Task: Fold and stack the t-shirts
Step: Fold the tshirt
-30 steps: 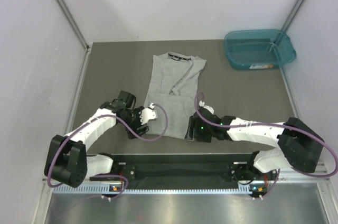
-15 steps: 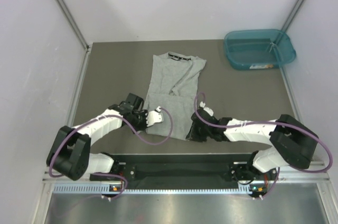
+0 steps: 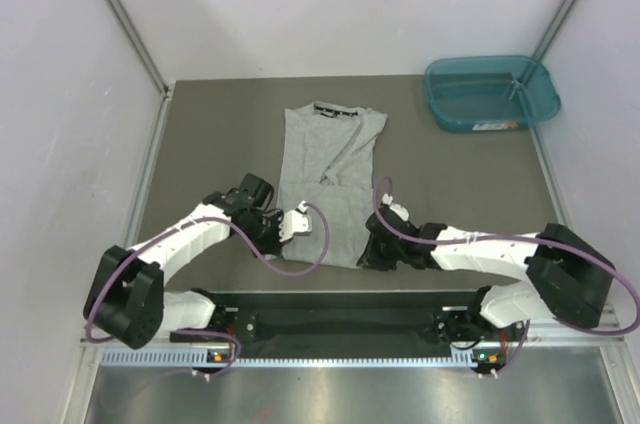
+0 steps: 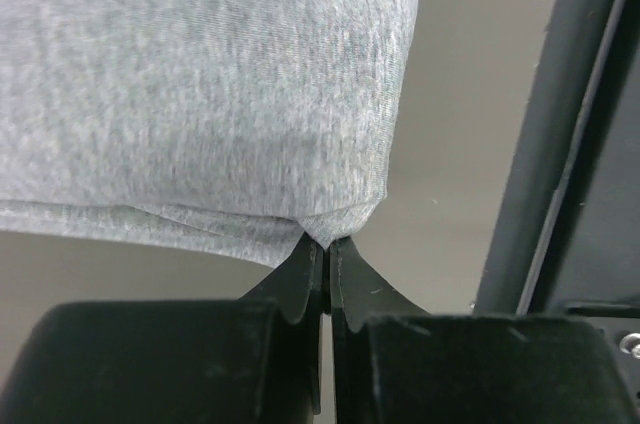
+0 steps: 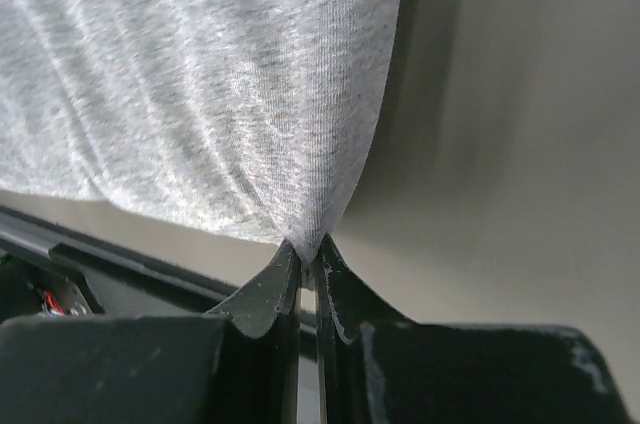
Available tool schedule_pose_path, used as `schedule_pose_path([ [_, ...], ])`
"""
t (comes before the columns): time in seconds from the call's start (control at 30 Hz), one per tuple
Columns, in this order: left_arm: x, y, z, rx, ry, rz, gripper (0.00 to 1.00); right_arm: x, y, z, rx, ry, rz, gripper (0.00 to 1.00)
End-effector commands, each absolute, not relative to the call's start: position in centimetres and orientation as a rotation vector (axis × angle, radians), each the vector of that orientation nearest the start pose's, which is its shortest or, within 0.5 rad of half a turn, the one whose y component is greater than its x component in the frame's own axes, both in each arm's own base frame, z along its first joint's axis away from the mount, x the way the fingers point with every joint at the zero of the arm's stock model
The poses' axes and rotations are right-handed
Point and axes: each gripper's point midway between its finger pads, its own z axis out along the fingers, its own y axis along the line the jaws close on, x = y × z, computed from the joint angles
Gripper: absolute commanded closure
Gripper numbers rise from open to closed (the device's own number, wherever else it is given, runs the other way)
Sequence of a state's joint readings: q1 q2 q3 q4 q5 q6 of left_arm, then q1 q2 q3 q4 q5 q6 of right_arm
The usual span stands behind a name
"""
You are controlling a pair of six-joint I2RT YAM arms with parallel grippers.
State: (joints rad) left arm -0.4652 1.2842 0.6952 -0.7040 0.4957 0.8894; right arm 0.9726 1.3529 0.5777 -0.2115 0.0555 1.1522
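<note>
Robot lab cell, white panels (image 3: 60, 94), aluminium rails (image 3: 123, 22)

No legible text; neck label (image 3: 333, 110) on the t-shirt (image 3: 318, 169) and sticker (image 3: 497, 125) on the teal tub (image 3: 487, 60) too small

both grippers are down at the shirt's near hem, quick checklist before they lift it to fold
1. left gripper shut on the near-left hem corner of the t-shirt: ok
2. right gripper shut on the near-right hem corner: ok
3. every cloth layer caught in each pinch: cannot tell
4. teal tub apart from the shirt: ok
5. left arm's purple cable off the cloth: not ok, it loops across the hem in the top view
</note>
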Motion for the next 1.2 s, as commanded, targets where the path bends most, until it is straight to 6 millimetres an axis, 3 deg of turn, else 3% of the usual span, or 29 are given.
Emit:
schedule_pose_path([
  [0.0, 16.3, -15.7, 6.3, 1.736, 2.041, -0.674, 1.0, 14.4, 27.8, 5.8, 0.201, 2.684, 0.753, 1.0],
  [0.17, 16.6, -16.2, 8.9, 1.634, 2.089, -0.691, 1.0, 14.2, 27.8, 8.7, 0.18, 2.664, 0.829, 1.0],
  [0.27, 18.5, -16.9, 10.2, 1.58, 2.127, -0.672, 1.0, 16.3, 27.5, 11.1, 0.17, 2.621, 0.863, 1.0],
  [0.3, 19.1, -17.1, 10.0, 1.568, 2.165, -0.672, 1.0, 17.4, 27.5, 11.9, 0.133, 2.6, 0.868, 1.0],
  [0.33, 20.7, -17.6, 11.3, 1.547, 2.148, -0.642, 1.0, 18.9, 26.9, 12.3, 0.162, 2.594, 0.873, 1.0],
  [0.4, 22.1, -18.1, 11.6, 1.513, 2.203, -0.649, 1.0, 21.2, 26.6, 13.2, 0.107, 2.577, 0.85, 1.0],
  [0.43, 24.0, -19.0, 13.4, 1.482, 2.165, -0.636, 1.0, 22.7, 26.0, 13.5, 0.125, 2.569, 0.836, 1.0],
  [0.5, 26.4, -19.4, 13.9, 1.417, 2.194, -0.642, 1.0, 25.9, 25.5, 14.2, 0.103, 2.548, 0.803, 1.0],
  [0.53, 28.3, -19.9, 15.6, 1.385, 2.158, -0.623, 1.0, 27.0, 25.4, 14.4, 0.097, 2.539, 0.798, 1.0],
  [0.6, 30.8, -19.4, 15.2, 1.32, 2.218, -0.608, 1.0, 30.2, 26.0, 15.3, 0.07, 2.512, 0.792, 1.0],
  [0.67, 33.8, -18.4, 16.4, 1.248, 2.224, -0.549, 1.0, 32.9, 25.7, 15.9, 0.085, 2.491, 0.787, 1.0],
  [0.7, 34.9, -18.1, 15.6, 1.222, 2.256, -0.552, 1.0, 34.8, 26.1, 16.2, 0.073, 2.476, 0.781, 1.0],
  [0.77, 37.8, -17.1, 17.1, 1.142, 2.246, -0.522, 1.0, 37.3, 25.4, 16.5, 0.104, 2.461, 0.775, 1.0],
  [0.8, 39.0, -16.7, 16.1, 1.126, 2.281, -0.498, 1.0, 38.9, 25.6, 16.6, 0.11, 2.45, 0.775, 1.0],
  [0.83, 40.6, -16.5, 17.2, 1.107, 2.255, -0.462, 1.0, 40.1, 24.8, 16.6, 0.138, 2.444, 0.767, 1.0],
  [0.87, 42.4, -16.3, 17.1, 1.091, 2.254, -0.435, 1.0, 41.6, 24.4, 16.4, 0.156, 2.436, 0.756, 1.0],
  [1.07, 47.4, -15.8, 15.8, 1.034, 2.275, -0.377, 1.0, 46.3, 22.1, 15.3, 0.24, 2.42, 0.696, 1.0],
  [1.1, 48.1, -15.6, 14.6, 1.025, 2.298, -0.375, 1.0, 47.4, 21.8, 15.2, 0.254, 2.406, 0.688, 1.0],
  [1.17, 49.6, -15.1, 14.8, 0.997, 2.293, -0.342, 1.0, 48.6, 21.5, 15.3, 0.268, 2.383, 0.69, 1.0],
])
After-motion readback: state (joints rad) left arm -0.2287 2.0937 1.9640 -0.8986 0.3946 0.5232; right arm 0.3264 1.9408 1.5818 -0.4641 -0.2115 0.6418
